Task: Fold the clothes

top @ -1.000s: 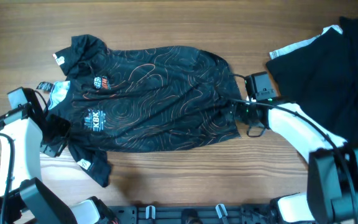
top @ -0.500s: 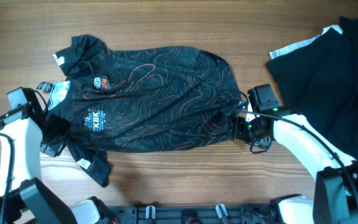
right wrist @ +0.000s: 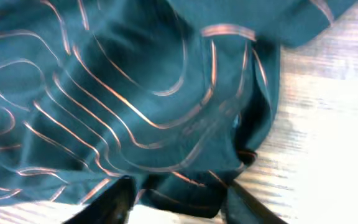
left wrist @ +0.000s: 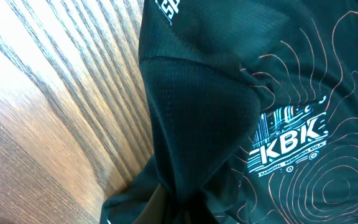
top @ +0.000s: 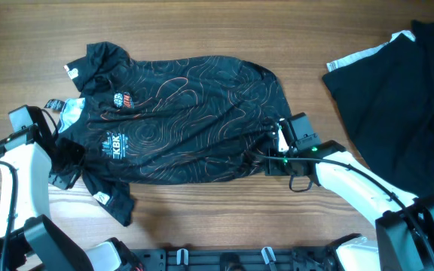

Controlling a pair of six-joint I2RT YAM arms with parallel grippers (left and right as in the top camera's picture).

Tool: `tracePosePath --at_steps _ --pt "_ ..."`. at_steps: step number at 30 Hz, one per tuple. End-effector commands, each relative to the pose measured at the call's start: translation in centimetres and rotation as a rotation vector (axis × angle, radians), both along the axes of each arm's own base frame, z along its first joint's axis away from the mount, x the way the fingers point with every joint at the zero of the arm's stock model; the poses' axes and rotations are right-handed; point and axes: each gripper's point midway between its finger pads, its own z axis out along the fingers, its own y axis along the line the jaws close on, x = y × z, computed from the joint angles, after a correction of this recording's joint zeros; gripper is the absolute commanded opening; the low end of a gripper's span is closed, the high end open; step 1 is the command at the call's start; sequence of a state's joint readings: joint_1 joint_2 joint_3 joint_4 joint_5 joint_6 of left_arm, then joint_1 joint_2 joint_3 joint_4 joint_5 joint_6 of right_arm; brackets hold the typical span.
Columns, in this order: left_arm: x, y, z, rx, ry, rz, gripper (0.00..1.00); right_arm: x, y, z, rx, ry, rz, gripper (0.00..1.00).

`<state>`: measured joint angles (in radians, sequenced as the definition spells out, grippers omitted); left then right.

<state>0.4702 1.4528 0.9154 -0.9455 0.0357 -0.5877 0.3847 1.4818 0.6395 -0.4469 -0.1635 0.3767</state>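
The black jersey [top: 187, 113] with orange contour lines lies spread on the wooden table, collar to the left and hem to the right. My left gripper [top: 68, 159] is at its lower left shoulder, by the KBK logo [left wrist: 288, 140]. In the left wrist view, bunched jersey cloth [left wrist: 197, 124] rises from the jaws [left wrist: 179, 211] and hides them; they look shut on it. My right gripper [top: 266, 162] is at the lower right hem corner. In the right wrist view its fingers [right wrist: 182, 202] stand apart with a fold of the hem [right wrist: 191, 186] between them.
A second black garment [top: 405, 83] with a white stripe lies at the far right. A small label [top: 53, 104] pokes out by the collar. A black rail [top: 224, 260] runs along the table's front edge.
My right gripper has moved left and down from the hem's right edge onto the lower right corner of the jersey. The left arm has not moved, but the jersey's lower right corner has been pushed left.
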Motion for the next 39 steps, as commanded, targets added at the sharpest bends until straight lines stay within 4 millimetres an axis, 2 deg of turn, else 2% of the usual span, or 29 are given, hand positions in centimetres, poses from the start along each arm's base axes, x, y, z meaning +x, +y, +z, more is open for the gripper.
tracePosePath --at_steps 1,2,4,6,11,13,16,18,20,21,23,25,28,32,33,36,39 --pt "0.4 -0.1 0.4 0.002 -0.020 -0.016 0.06 -1.4 -1.2 -1.4 -0.051 0.059 -0.065 0.31" --pt "0.4 -0.1 0.4 0.002 -0.020 -0.016 0.06 -1.3 -1.3 -1.4 -0.054 0.060 -0.075 0.29" --pt "0.4 -0.1 0.4 0.002 -0.020 -0.016 0.06 -1.3 -1.4 -1.4 -0.059 0.056 -0.078 0.15" --pt "0.3 -0.1 0.4 0.002 -0.020 -0.016 0.06 -1.2 -1.7 -1.4 -0.071 0.057 -0.114 0.06" --pt "0.3 -0.1 0.4 0.001 -0.020 -0.016 0.04 -0.5 -2.1 -1.0 -0.089 0.039 -0.164 0.04" --pt "0.5 -0.3 0.4 -0.009 -0.027 -0.031 0.04 0.1 -2.0 0.1 -0.090 0.026 -0.166 0.04" --pt "1.7 -2.2 1.6 -0.110 -0.095 -0.122 0.04 2.2 -2.0 4.1 -0.097 -0.060 -0.143 0.04" --pt "2.9 -2.1 3.9 -0.105 -0.147 -0.165 0.04 4.5 -1.9 8.9 -0.065 -0.163 -0.143 0.04" --pt "4.3 -1.3 7.4 -0.049 -0.227 -0.197 0.04 6.8 -2.7 14.1 -0.035 -0.279 -0.172 0.04" --pt "5.0 -1.0 8.9 -0.023 -0.269 -0.200 0.04 7.6 -3.0 16.1 -0.026 -0.328 -0.176 0.04" --pt "6.5 -0.4 13.2 0.051 -0.388 -0.216 0.04 9.1 -3.7 20.8 -0.004 -0.442 -0.184 0.04" --pt "7.8 -0.9 18.2 0.144 -0.515 -0.311 0.04 9.8 -4.0 25.0 -0.001 -0.542 -0.158 0.04" --pt "8.8 -3.3 23.7 0.244 -0.648 -0.482 0.04 9.7 -4.7 28.7 -0.031 -0.619 -0.146 0.04" --pt "8.5 -6.0 29.0 0.327 -0.770 -0.621 0.04 8.7 -6.8 33.4 -0.109 -0.705 -0.189 0.04" --pt "8.2 -6.2 29.9 0.343 -0.788 -0.633 0.04 8.4 -7.0 34.2 -0.110 -0.721 -0.196 0.04" --pt "7.0 -6.1 33.6 0.405 -0.856 -0.624 0.04 6.8 -8.3 39.4 -0.120 -0.845 -0.238 0.04" --pt "5.7 -4.8 36.9 0.504 -0.908 -0.570 0.04 5.0 -10.9 43.5 -0.184 -0.950 -0.337 0.04"
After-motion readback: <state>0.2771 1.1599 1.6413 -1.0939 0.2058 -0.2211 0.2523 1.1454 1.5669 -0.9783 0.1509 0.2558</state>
